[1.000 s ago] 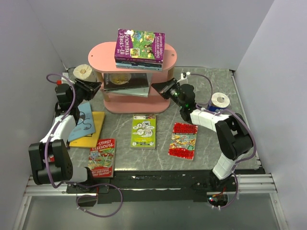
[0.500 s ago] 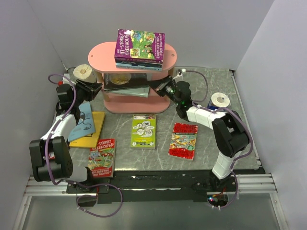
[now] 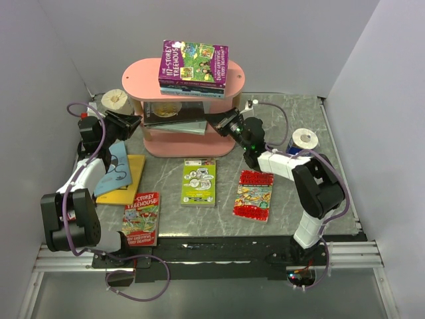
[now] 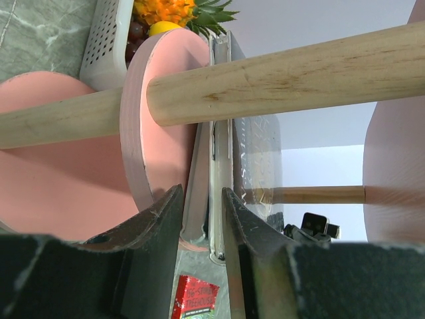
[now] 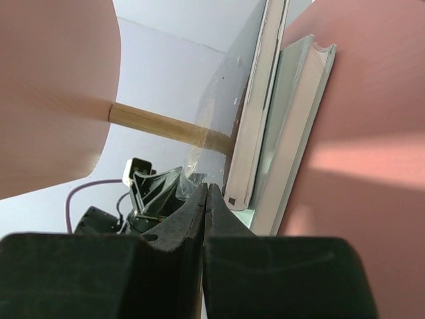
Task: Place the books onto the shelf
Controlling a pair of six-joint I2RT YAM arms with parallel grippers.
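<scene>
The pink shelf stands at the back with a purple-topped stack of books on its top board. A dark book and a pale grey one lie on the middle board. My left gripper is at their left end, its jaws part open at their edges. My right gripper is shut and empty, its tip just off the right end of those books. On the table lie a lime green book, a red book, another red one, and a yellow book under a light blue one.
A paper roll stands left of the shelf and another behind my right arm. A white basket of fruit shows past the shelf in the left wrist view. Grey walls close in on three sides.
My right gripper has moved left, up to the right end of the middle-board books. The left arm and the books on the table have not moved.
</scene>
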